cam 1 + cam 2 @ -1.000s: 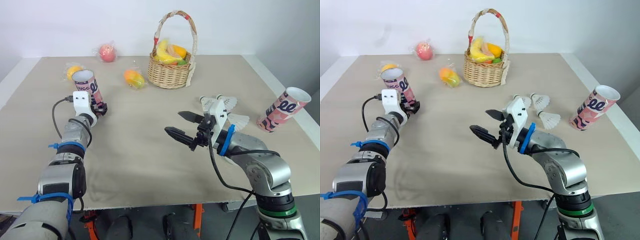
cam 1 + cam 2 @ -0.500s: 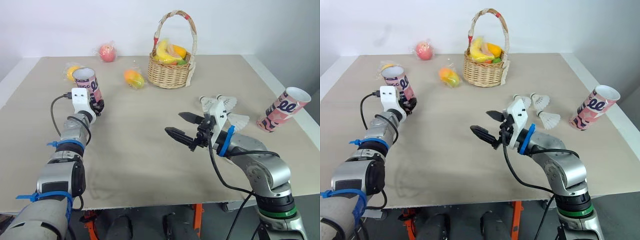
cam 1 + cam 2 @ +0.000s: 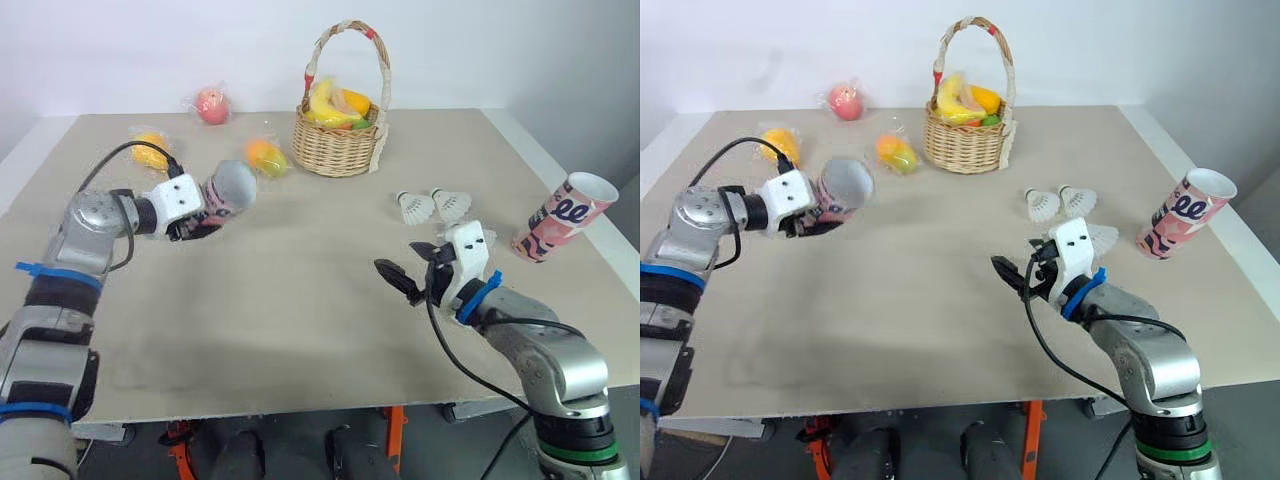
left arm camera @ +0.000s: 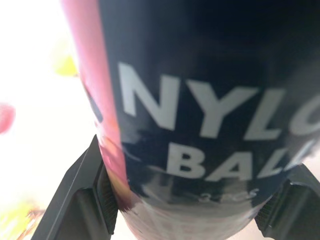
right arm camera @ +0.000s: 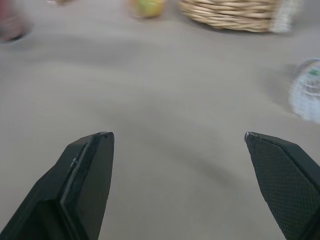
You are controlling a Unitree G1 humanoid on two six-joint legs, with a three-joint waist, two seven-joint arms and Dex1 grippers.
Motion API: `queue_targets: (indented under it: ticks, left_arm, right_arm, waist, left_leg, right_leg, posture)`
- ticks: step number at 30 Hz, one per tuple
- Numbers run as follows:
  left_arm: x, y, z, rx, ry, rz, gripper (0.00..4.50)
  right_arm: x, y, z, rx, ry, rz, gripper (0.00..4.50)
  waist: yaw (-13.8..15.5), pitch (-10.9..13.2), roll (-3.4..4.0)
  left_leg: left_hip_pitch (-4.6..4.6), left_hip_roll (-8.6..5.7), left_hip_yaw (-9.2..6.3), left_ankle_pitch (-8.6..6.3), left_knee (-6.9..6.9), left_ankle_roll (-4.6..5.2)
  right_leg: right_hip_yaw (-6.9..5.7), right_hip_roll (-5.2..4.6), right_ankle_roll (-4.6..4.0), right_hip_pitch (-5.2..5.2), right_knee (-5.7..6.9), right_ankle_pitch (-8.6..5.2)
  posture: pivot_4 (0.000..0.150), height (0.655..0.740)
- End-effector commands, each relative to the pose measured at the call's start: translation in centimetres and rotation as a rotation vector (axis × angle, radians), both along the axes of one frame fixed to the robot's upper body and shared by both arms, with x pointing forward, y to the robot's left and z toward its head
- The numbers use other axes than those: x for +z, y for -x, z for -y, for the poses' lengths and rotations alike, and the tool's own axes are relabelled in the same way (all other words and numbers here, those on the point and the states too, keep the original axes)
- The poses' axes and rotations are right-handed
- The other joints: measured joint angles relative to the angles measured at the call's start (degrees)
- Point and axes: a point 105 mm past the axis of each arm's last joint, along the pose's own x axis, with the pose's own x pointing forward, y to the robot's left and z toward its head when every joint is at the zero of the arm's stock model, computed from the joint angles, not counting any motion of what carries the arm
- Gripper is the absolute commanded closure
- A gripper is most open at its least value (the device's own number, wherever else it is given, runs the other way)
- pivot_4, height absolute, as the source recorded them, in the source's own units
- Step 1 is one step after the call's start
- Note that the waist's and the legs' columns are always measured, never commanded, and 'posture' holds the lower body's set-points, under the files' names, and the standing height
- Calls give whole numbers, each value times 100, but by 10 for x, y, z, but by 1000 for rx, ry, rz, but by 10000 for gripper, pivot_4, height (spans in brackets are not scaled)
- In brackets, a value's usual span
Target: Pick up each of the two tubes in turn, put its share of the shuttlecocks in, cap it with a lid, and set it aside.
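Beige table carries basket, wrapped fruit, shuttlecocks and a tube.

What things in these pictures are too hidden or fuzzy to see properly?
- Left wrist view: lettering on the held tube is cut off by the edges.
- Right eye view: the third shuttlecock is mostly hidden behind the right tool.
- Left eye view: the other tube is too small to see inside.

- My left gripper clamps a tube, tipped sideways above the table.
- My right gripper is spread wide, near two shuttlecocks.
- Second tube sits tilted by the right edge.
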Motion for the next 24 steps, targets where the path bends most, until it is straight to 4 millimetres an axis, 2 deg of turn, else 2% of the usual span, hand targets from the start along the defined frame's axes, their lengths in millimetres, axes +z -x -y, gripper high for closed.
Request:
queue_targets:
  ticks: [1, 6, 9, 14, 24]
  left_arm:
    - [1, 24, 20, -189, -78, -56, 15429]
    - [-6, 36, 28, -244, -84, -123, 15429]
    - [-10, 46, 34, -273, -74, -172, 15429]
    - [-11, 56, 37, -281, -55, -224, 15429]
    - [-11, 68, 37, -247, -69, -305, 15429]
  right_arm:
    - [5, -25, 0, -117, 60, 52, 0]
    - [5, -57, 0, -198, 107, 67, 0]
    - [8, -80, 16, -295, 130, 73, 0]
    - [12, -102, 29, -349, 114, 76, 0]
    - [0, -132, 19, -340, 86, 37, 0]
  waist:
    - [12, 1, 2]
    - [16, 1, 2]
    - [17, 2, 3]
    - [10, 2, 3]
    - [-72, 2, 4]
  left_leg:
    - [0, -3, 2, 2, 1, 3]
    - [5, -5, 4, 8, 17, 9]
    - [5, -5, 2, 8, 21, 9]
    - [3, -5, 6, 6, 18, 12]
    - [6, -5, 7, 5, 7, 13]
  right_leg:
    - [1, -3, -1, 0, 3, 1]
    - [5, -1, 9, -6, 40, -9]
    - [4, -1, 5, -7, 47, -11]
    - [8, -2, -2, -10, 47, -12]
    - [10, 0, -7, -14, 48, -13]
  posture:
    - [1500, 7400]
    - [1500, 7400]
    - [1500, 7400]
    - [1500, 7400]
    - [1500, 7400]
